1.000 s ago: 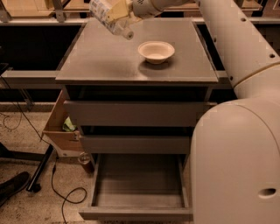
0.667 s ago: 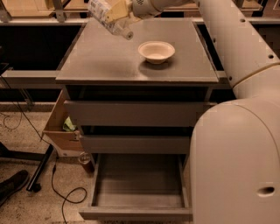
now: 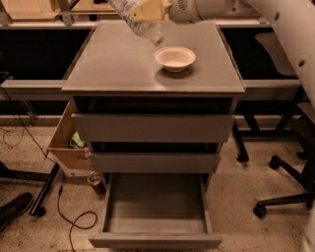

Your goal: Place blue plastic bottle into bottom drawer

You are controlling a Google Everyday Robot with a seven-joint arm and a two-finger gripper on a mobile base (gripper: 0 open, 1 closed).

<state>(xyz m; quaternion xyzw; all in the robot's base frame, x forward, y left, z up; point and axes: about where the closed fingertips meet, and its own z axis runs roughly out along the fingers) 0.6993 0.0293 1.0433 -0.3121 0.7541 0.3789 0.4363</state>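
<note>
Holding the blue plastic bottle aloft, the hand hangs above the rear half of the bench, about midway between its left and right edges. Its tan fingers are closed around the bottle's body. The bottle is tilted, with its white cap lowest and pointing toward the white paper bowl, which sits a little right of the bench's middle. Cap and bowl are near each other but apart. Below the bench's front edge the two upper drawers are shut, and the bottom drawer stands pulled out with its grey interior showing. A cardboard box leans beside the cabinet's left side.

Step in hand, as I judge it: carrying the bottle from above the bench to the open drawer. Done well, the carry goes forward past the front edge before descending, so that neither bottle nor arm strikes the bench's lip or the closed drawer fronts. The path should keep left of the bowl, since the low cap could clip its rim. The thin, crinkled plastic probably yields under grip, so a steady squeeze and slow travel seem wise. Release is best made low over the middle of the drawer with the bottle near level, because a round bottle dropped from height may roll or bounce against the walls.
</note>
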